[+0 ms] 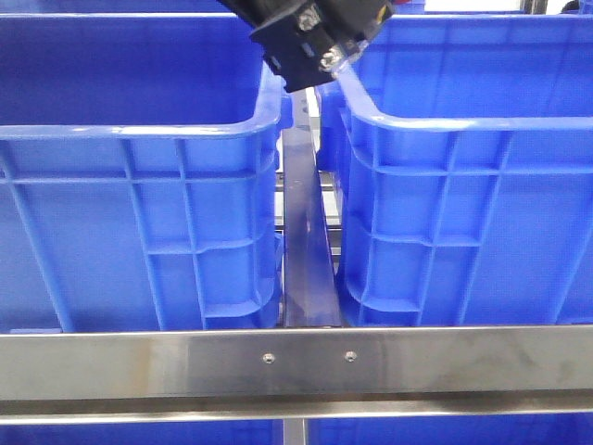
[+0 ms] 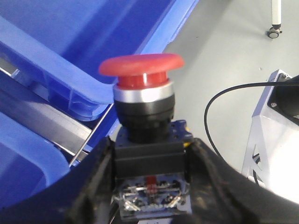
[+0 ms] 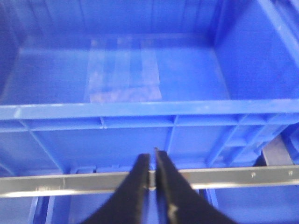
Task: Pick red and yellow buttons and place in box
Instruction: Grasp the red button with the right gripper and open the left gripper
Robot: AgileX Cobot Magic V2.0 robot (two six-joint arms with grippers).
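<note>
Red button held above the crates

Blue crates fill the front view: left crate and right crate stand side by side, a steel rail running between them. A dark arm hangs over the gap at their rims.

Left wrist view: left gripper is clamped on the black body of a red button, mushroom cap up, beside a crate rim.

Right wrist view: right gripper nearly closed, holding nothing, facing a crate's outer wall.
</note>
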